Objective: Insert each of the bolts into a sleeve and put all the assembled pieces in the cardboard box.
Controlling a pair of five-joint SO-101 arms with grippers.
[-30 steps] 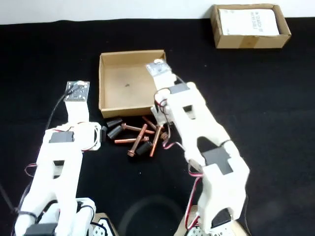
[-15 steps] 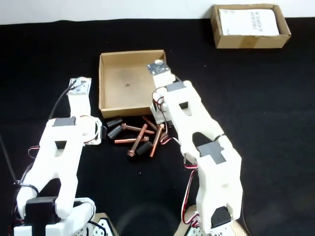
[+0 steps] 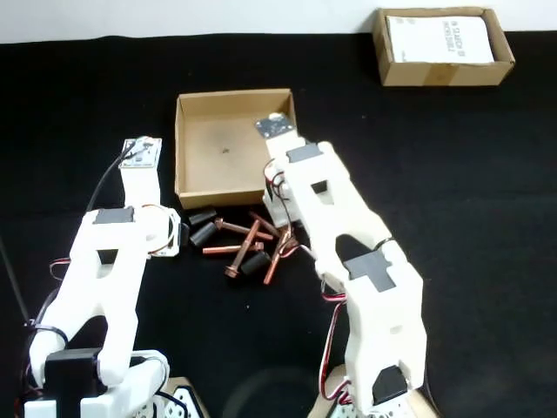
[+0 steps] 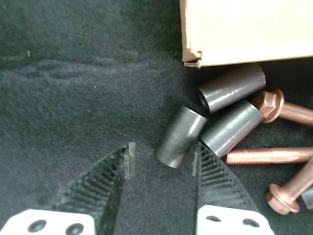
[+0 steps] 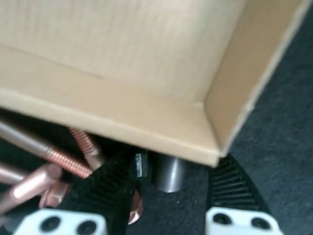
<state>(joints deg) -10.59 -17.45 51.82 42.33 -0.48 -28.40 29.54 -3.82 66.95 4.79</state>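
So far nothing is assembled: the open brown cardboard box (image 3: 218, 170) holds no pieces, and loose copper bolts (image 3: 252, 237) and dark cylindrical sleeves (image 3: 203, 230) lie just outside its wall. Our left jaws stand apart at one sleeve (image 4: 180, 137); our right jaws, also apart, straddle another (image 5: 169, 174) beside its corner.

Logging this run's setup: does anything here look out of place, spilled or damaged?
Nothing looks damaged. The copper-coloured metal bolts and dark cylindrical sleeves lie in a loose criss-crossed heap on the black cloth beside the near wall of the open cardboard box: untidy, but not odd.
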